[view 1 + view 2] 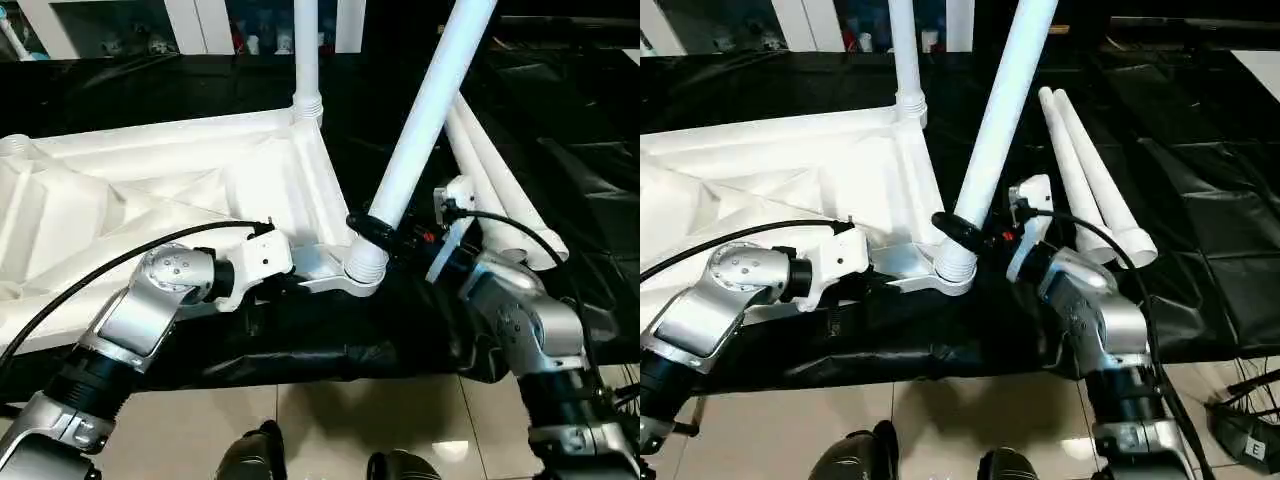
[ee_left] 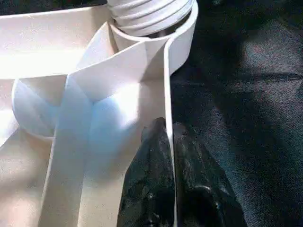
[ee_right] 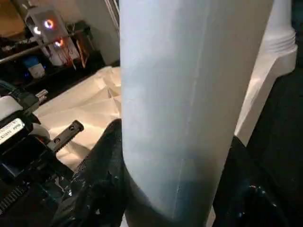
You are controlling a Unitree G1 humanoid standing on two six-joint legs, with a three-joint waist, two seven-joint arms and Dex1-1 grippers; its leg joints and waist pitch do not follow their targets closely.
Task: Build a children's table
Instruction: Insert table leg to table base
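Note:
The white tabletop (image 1: 170,190) lies upside down on black sheeting, ribbed underside up. One leg (image 1: 306,55) stands upright in the far corner socket. A second leg (image 1: 425,120) leans in the near corner socket (image 1: 362,268), its threaded end seated there. My right gripper (image 1: 375,225) is shut on this leaning leg just above the socket, one black finger (image 3: 102,177) on each side of the tube. My left gripper (image 2: 165,142) is shut on the tabletop's thin rim wall (image 2: 166,85) near that socket. Two loose legs (image 1: 1090,180) lie to the right.
Black sheeting (image 1: 560,170) covers the work surface; its front edge drops to a tiled floor (image 1: 330,430). White cabinets and shelves (image 1: 200,25) stand at the back. My feet (image 1: 250,455) show at the bottom edge.

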